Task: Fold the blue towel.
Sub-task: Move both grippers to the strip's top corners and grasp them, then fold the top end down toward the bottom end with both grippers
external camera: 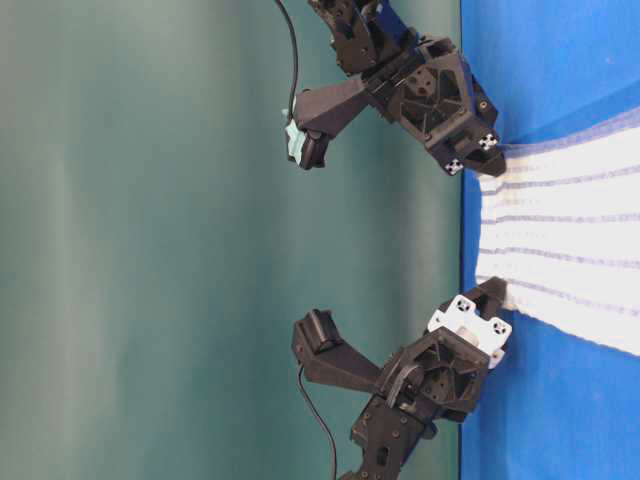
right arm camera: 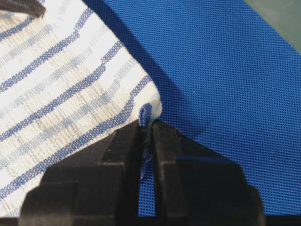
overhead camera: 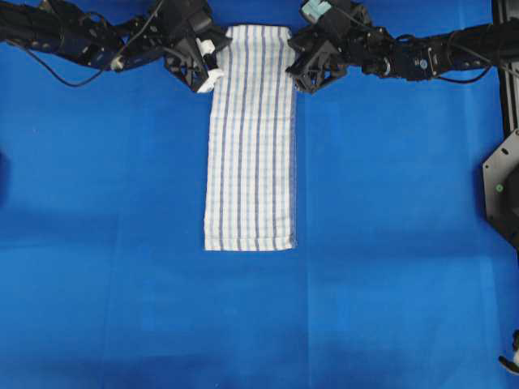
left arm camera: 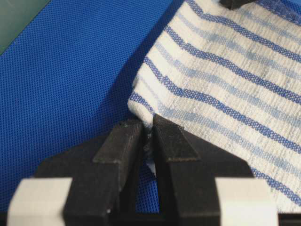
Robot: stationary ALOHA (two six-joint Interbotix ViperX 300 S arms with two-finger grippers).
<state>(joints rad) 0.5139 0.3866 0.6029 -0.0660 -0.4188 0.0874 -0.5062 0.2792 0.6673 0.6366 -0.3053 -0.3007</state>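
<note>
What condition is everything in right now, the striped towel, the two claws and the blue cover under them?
blue towel: folded into a long narrow strip, lying flat, its far corners pinched.
left gripper: shut on the towel's far left corner.
right gripper: shut on the towel's far right corner, with a bit of cloth bunched between its fingers.
table cover: spread flat, faint creases.
</note>
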